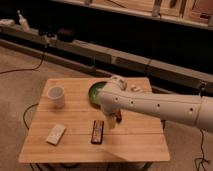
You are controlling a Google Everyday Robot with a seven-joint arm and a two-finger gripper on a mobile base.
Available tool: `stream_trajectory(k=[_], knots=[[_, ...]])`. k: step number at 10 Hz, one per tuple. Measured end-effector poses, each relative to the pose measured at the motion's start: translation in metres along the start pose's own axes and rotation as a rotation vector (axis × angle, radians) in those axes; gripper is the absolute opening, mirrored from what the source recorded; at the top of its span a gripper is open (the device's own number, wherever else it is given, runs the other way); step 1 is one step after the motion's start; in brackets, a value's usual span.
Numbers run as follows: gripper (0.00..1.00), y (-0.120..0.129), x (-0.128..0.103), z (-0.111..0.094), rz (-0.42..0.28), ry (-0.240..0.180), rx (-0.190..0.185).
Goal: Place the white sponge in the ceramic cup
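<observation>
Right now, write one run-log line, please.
gripper: jaws open, beside black bar | white sponge: flat on table, not held | ceramic cup: upright, away from it
</observation>
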Motion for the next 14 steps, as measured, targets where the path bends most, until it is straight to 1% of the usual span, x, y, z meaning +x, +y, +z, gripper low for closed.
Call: stream_trajectory(k=[2,3,5,6,7,8,9,10,11,12,14], knots=[[0.80,-0.001,-0.002,0.001,-0.007,-0.008,0.003],[0.80,-0.006,-0.011,0.002,-0.026,-0.049,0.019],[0.80,-0.022,-0.040,0.003,-0.079,-0.181,0.075],[0.80,-0.029,-0.058,0.003,-0.117,-0.268,0.107],[0.80,-0.032,-0.078,0.005,-0.157,-0.365,0.127],[0.80,-0.033,-0.095,0.007,-0.187,-0.451,0.138],[0.80,-0.033,-0.109,0.010,-0.212,-0.527,0.148],[0.80,-0.033,-0.118,0.010,-0.227,-0.578,0.158],[0.80,-0.034,-0.124,0.010,-0.236,-0.613,0.166],[0.80,-0.034,-0.126,0.011,-0.241,-0.631,0.170],[0.80,-0.034,-0.128,0.011,-0.241,-0.639,0.168]])
